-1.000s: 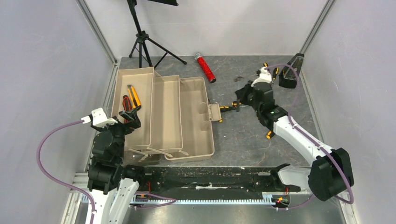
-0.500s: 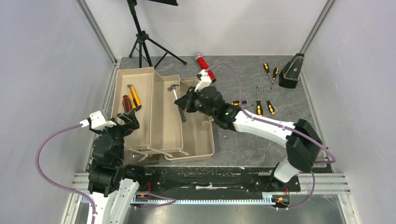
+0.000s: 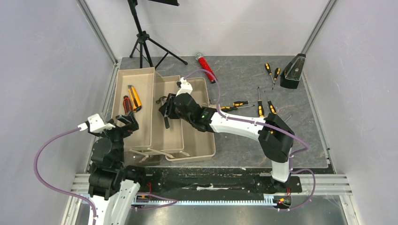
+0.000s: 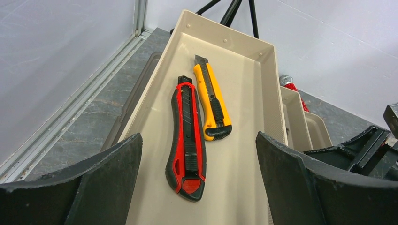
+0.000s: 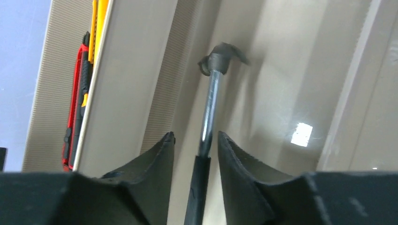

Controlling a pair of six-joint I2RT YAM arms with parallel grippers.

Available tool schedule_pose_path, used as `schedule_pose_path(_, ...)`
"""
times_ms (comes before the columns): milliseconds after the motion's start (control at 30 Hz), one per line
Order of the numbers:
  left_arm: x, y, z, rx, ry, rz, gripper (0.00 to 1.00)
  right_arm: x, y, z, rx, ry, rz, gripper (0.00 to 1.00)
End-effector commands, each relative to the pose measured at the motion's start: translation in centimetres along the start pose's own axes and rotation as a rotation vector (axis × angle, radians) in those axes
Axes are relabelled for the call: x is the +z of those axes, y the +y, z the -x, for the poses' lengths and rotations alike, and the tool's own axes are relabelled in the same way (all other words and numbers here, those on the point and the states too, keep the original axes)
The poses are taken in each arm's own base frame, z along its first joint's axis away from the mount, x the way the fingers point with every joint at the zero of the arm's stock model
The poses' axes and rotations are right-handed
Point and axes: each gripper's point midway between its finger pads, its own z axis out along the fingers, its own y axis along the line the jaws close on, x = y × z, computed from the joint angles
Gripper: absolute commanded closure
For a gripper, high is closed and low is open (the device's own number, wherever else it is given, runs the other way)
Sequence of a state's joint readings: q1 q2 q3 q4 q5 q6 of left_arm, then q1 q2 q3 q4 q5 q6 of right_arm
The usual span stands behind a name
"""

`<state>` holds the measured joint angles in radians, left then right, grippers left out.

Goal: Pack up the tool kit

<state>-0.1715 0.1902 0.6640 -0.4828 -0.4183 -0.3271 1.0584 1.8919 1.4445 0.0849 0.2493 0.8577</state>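
The tan toolbox (image 3: 136, 71) lies folded open at the table's left. In its middle tray rests the small hammer (image 5: 210, 108), head away from the camera, also seen from above as the hammer (image 3: 162, 100). My right gripper (image 5: 195, 136) straddles the black handle, jaws parted with a gap on each side; from above the right gripper (image 3: 167, 112) is over that tray. The red utility knife (image 4: 187, 140) and the orange utility knife (image 4: 212, 101) lie in the leftmost tray. My left gripper (image 4: 198, 140) hovers wide open at that tray's near end, holding nothing.
Several black-orange screwdrivers (image 3: 259, 105) lie on the grey table right of the box, two more screwdrivers (image 3: 268, 69) at the back. The black metronome (image 3: 292, 72) stands back right, a red glittery cylinder (image 3: 205, 67) behind the box, a tripod (image 3: 143, 42) back left.
My right arm swung left from the screwdrivers to the toolbox with the hammer, lowered it into the middle tray, and its jaws have parted off the handle. The left arm barely moved.
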Motion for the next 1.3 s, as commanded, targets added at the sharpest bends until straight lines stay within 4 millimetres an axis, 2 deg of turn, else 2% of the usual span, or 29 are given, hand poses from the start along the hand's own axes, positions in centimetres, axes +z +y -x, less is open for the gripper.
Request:
schedule_pose_path(0, 0.0, 0.4, 1.0, 0.017, -0.05, 0.017, 0.05, -1.1, 1.0, 3.5, -0.046, -0.108, -0.03, 0.52)
schedule_pose_path(167, 0.1, 0.4, 1.1, 0.015, -0.051, 0.019, 0.05, -4.2, -0.1, 6.6, -0.135, -0.214, -0.081, 0.42)
schedule_pose_path(300, 0.1, 0.4, 1.0, 0.016, -0.048, 0.022, 0.05, -7.3, -0.6, 9.5, -0.279, -0.289, -0.113, 0.36)
schedule_pose_path(367, 0.1, 0.5, 0.9, 0.017, -0.046, 0.025, 0.05, -8.9, -1.7, 10.7, -0.365, -0.315, -0.154, 0.3)
schedule_pose_path(500, 0.1, 0.5, 0.9, 0.016, -0.045, 0.025, 0.05, -12.0, -6.8, 12.6, -0.466, -0.32, -0.277, 0.19)
schedule_pose_path(600, 0.2, 0.5, 0.8, 0.017, -0.044, 0.025, 0.05, -14.4, -12.5, 13.7, -0.463, -0.306, -0.369, 0.19)
schedule_pose_path(700, 0.2, 0.5, 0.8, 0.018, -0.041, 0.025, 0.05, -17.1, -17.4, 14.6, -0.451, -0.311, -0.437, 0.2)
schedule_pose_path(767, 0.4, 0.5, 0.6, 0.021, -0.034, 0.026, 0.05, -18.5, -20.3, 14.3, -0.455, -0.299, -0.476, 0.21)
schedule_pose_path(833, 0.5, 0.4, 0.5, 0.023, -0.03, 0.023, 0.05, -19.3, -22.7, 13.2, -0.478, -0.262, -0.494, 0.24)
schedule_pose_path(933, 0.6, 0.3, 0.4, 0.026, -0.022, 0.026, 0.05, -19.6, -25.0, 10.9, -0.531, -0.219, -0.464, 0.29)
schedule_pose_path(1067, 0.7, 0.4, 0.3, 0.03, -0.019, 0.029, 0.05, -18.8, -25.9, 6.9, -0.587, -0.207, -0.327, 0.33)
schedule_pose_path(1267, 0.8, 0.4, 0.1, 0.035, -0.01, 0.031, 0.05, -17.4, -25.8, 4.0, -0.59, -0.244, -0.175, 0.33)
